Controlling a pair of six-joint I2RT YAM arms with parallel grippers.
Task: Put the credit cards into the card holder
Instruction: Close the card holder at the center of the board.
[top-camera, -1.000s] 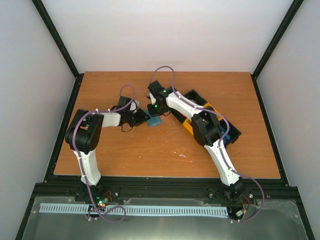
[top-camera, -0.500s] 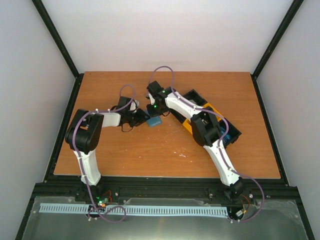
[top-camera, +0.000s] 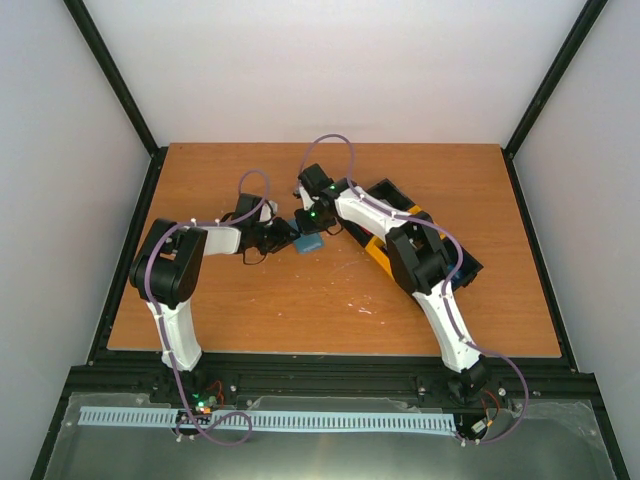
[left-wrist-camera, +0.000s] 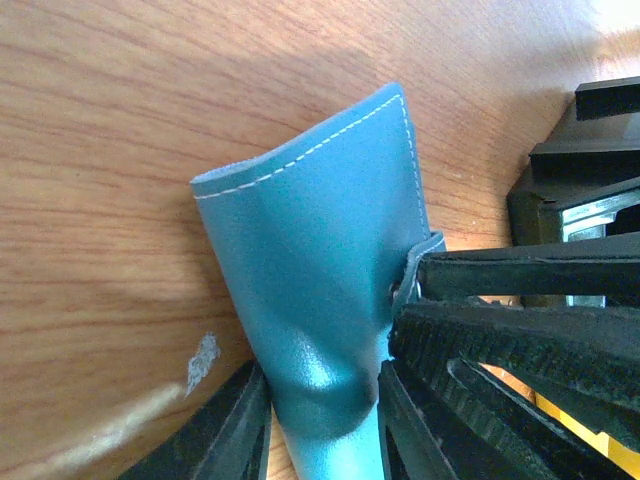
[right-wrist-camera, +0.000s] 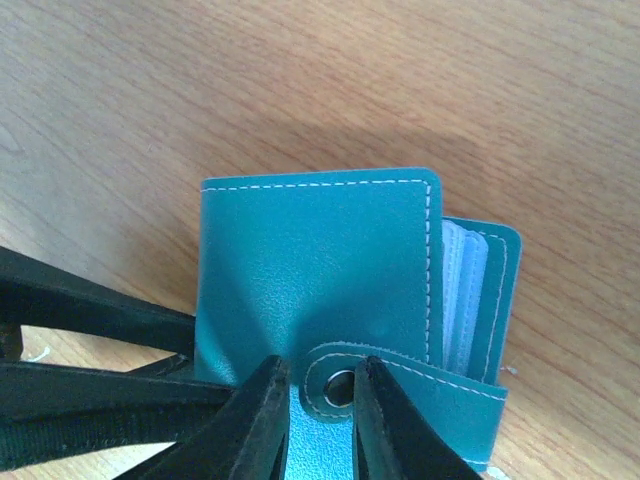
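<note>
The card holder is a teal folding wallet with white stitching, lying mid-table. My left gripper is shut on its lower end, and the cover bulges between the fingers. My right gripper stands over the snap tab. Its fingers are slightly apart on either side of the tab's metal snap, with a small gap showing. The holder is folded shut, with clear pockets peeking out at its right edge. In the top view both grippers meet at the holder, left gripper and right gripper. No credit cards show.
A black-and-yellow tray lies on the wooden table just right of the holder, partly under my right arm. The right gripper's black body fills the right side of the left wrist view. Black frame rails border the table.
My right gripper's fingers have parted a little around the snap tab, and the right arm has edged slightly rightward. The left arm and the holder have stayed put.
</note>
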